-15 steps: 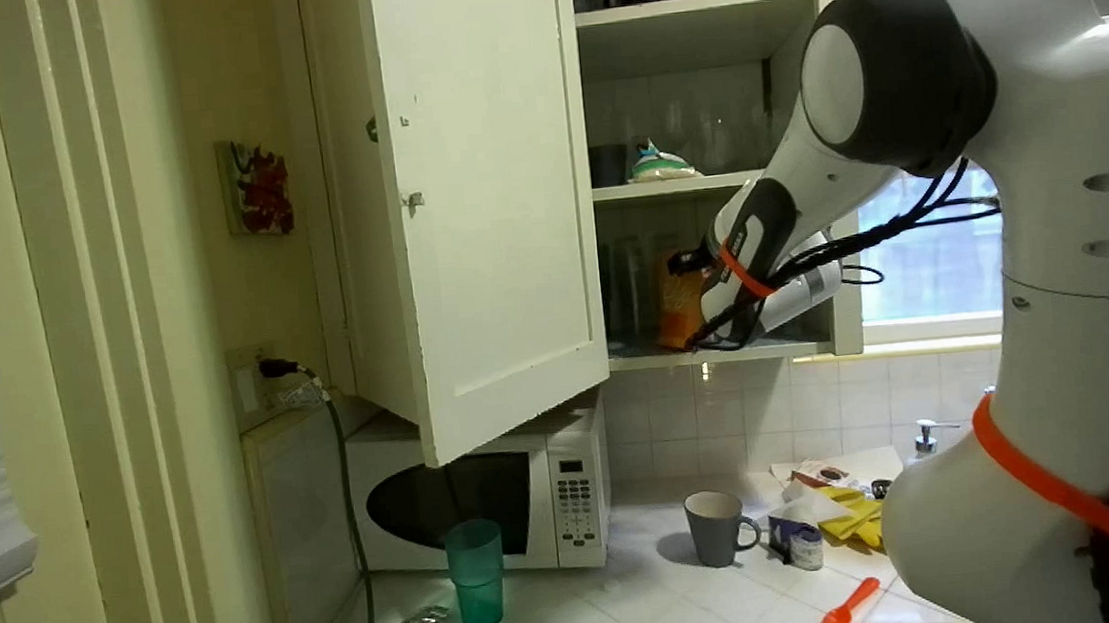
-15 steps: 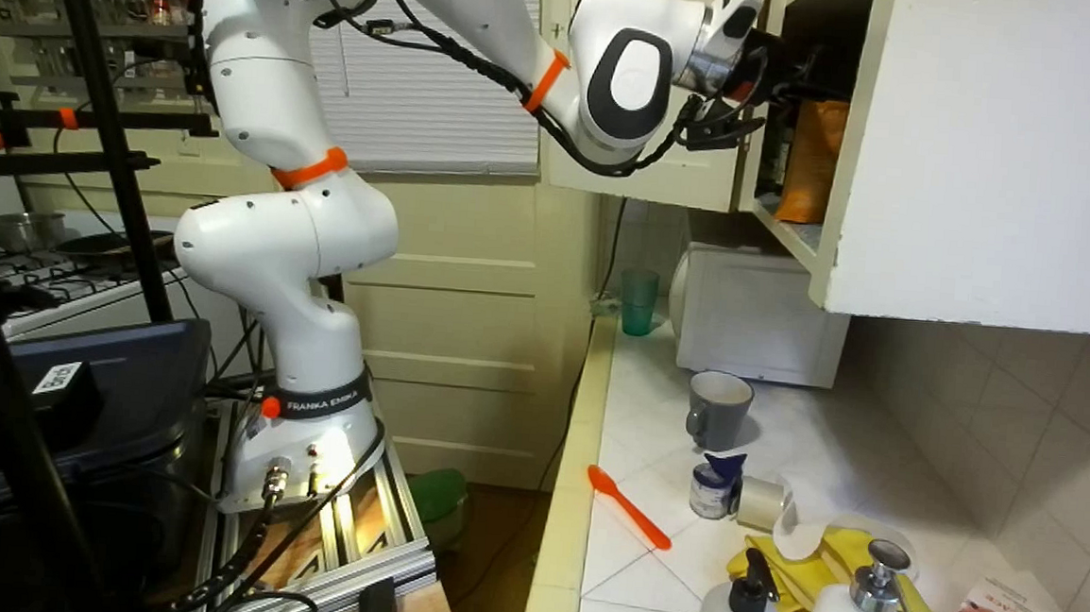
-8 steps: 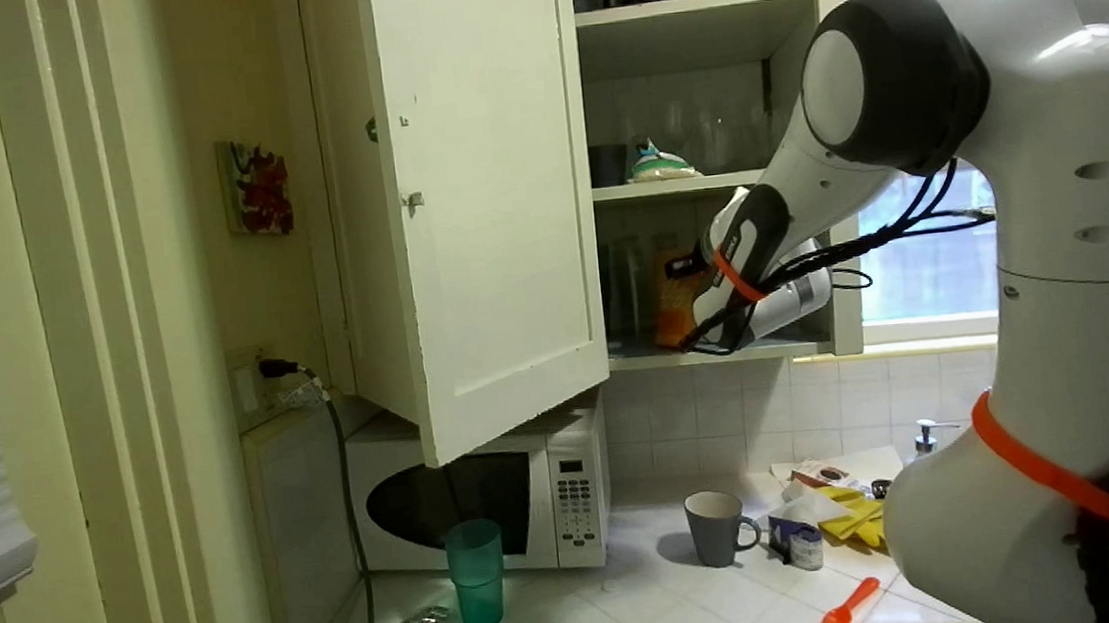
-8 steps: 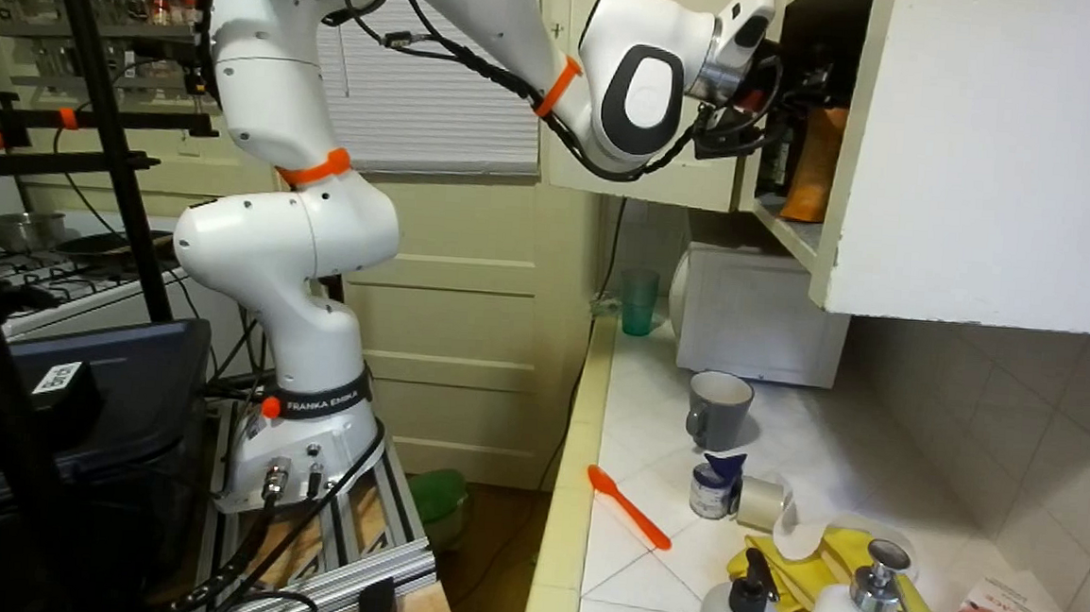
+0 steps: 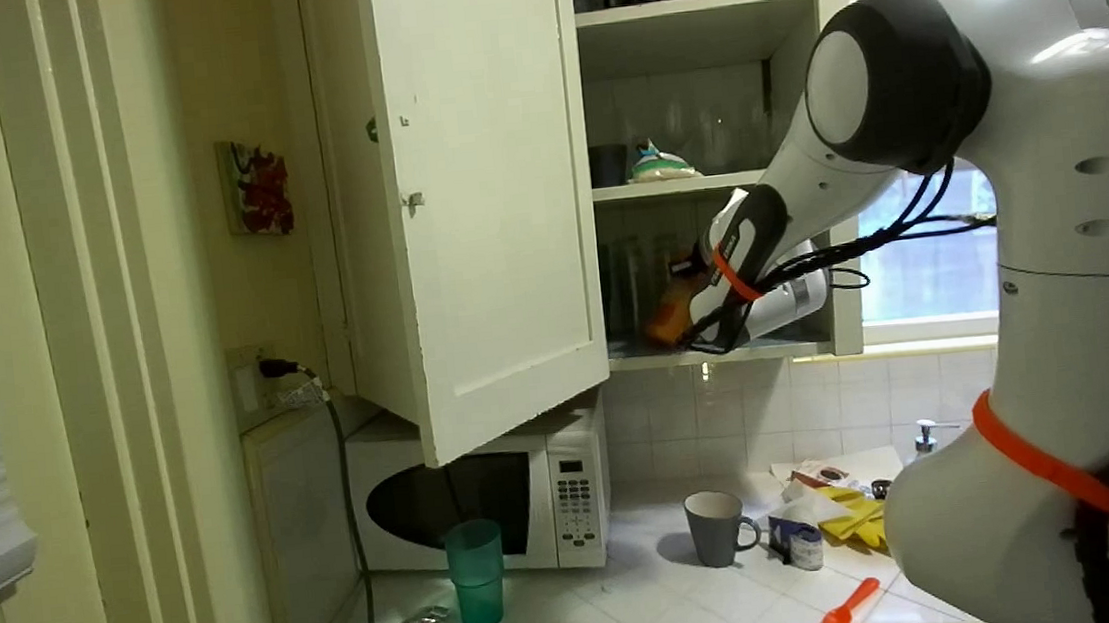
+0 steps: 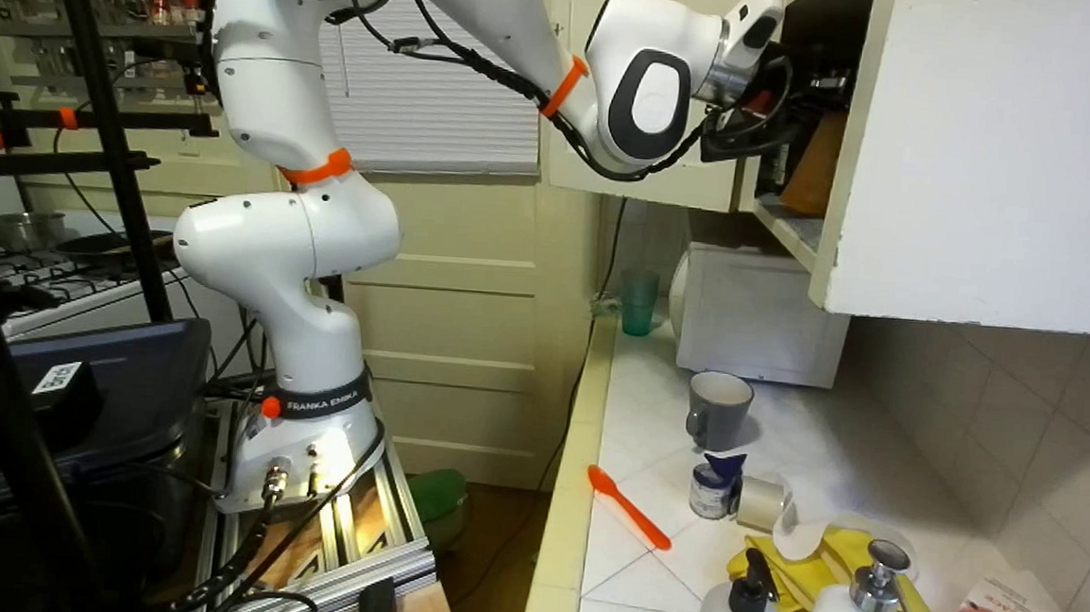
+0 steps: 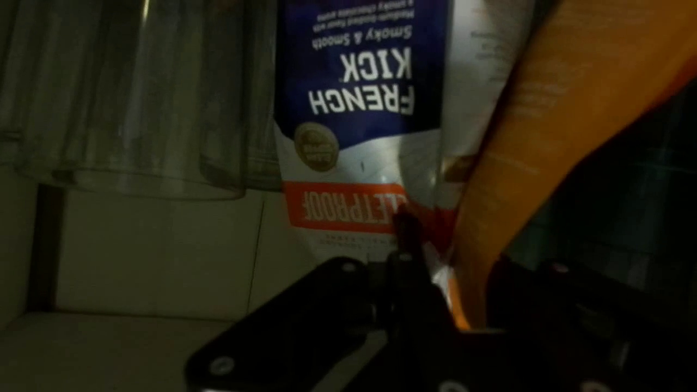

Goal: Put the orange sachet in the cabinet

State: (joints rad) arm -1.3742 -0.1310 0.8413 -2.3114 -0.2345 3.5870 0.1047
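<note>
Wrist view: pretty dark in there, but one end of the orange pouch sits between the two sides of the claw. A printed bag is right by it, glasses past that, all inside the cabinet.
Pouch spot: inside the cabinet, low down, bottom end seemingly on the cabinet's lowest shelf.
Pouch tilt: this is the new bit. A second ago it stood more or less upright; now it's clearly leaning over in both exterior views, and the claw has nudged a little further into the cabinet.
Claw state: closing on the pouch. Whether it's firmly clamped yet, the wrist view is too murky to say.
Cabinet door: hanging open in an exterior view.
Cabinet job: under way imo. That lean reads like the claw taking hold, so I'd guess what's left is settling the pouch, letting go of it and backing the empty claw out of the cabinet.
Lean risk: soft pouch, so it'll probably slump instead of standing tall. If the claw snags it on the way out, it might get dragged toward the cabinet opening, or tip into the printed bag.
Mug: on the table below the cabinet, well apart from all this.
</note>
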